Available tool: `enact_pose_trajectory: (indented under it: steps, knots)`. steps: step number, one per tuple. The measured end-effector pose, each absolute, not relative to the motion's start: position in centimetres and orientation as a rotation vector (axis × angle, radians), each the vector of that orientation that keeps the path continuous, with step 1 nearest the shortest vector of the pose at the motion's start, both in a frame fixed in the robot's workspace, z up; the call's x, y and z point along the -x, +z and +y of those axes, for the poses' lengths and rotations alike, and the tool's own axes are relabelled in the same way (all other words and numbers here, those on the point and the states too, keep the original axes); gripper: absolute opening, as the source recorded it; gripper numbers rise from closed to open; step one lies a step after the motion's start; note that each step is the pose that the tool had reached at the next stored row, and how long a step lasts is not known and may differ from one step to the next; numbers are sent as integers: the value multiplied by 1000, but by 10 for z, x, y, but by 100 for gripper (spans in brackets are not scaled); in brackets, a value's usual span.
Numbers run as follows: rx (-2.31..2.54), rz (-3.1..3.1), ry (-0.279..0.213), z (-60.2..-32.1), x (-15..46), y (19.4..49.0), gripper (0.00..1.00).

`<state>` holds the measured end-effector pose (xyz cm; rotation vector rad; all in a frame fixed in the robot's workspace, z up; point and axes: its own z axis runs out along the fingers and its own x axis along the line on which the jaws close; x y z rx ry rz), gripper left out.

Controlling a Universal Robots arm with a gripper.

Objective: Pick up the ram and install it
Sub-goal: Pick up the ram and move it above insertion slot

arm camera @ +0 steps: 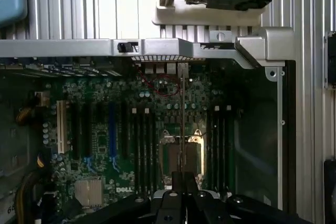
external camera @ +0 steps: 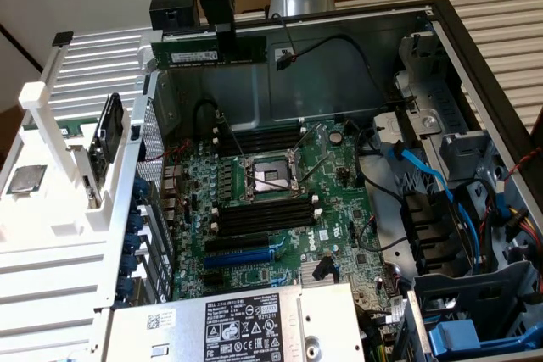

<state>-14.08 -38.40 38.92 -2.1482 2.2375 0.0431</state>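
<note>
The hand [external camera: 226, 36] is clamped narrowly on the ram [external camera: 191, 52], holding it level above the motherboard of the open case [external camera: 339, 74]. Pickup is done. The black memory slots [external camera: 263, 214] below sit empty, so the ram is not yet seated.

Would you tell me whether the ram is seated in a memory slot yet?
Not seated: the gripper holds the ram above the case, clear of the memory slots.
</note>
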Motion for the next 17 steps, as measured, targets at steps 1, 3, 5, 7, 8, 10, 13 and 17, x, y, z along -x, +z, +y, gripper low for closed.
enact_pose_trajectory:
  steps: [1,3,5,7,8,10,13,17]
  knots:
    - [2148,2238,43,-384,136,388,12]
    - [2148,2238,43,-384,127,385,12]
    - [2148,2238,43,-384,119,383,12]
    - [2147,2236,41,-384,115,379,12]
    - [2147,2236,40,-384,114,378,12]
    - [2146,2235,38,-385,113,374,12]
    - [2145,2234,39,-393,110,365,12]
    - [2144,2233,42,-397,108,358,12]
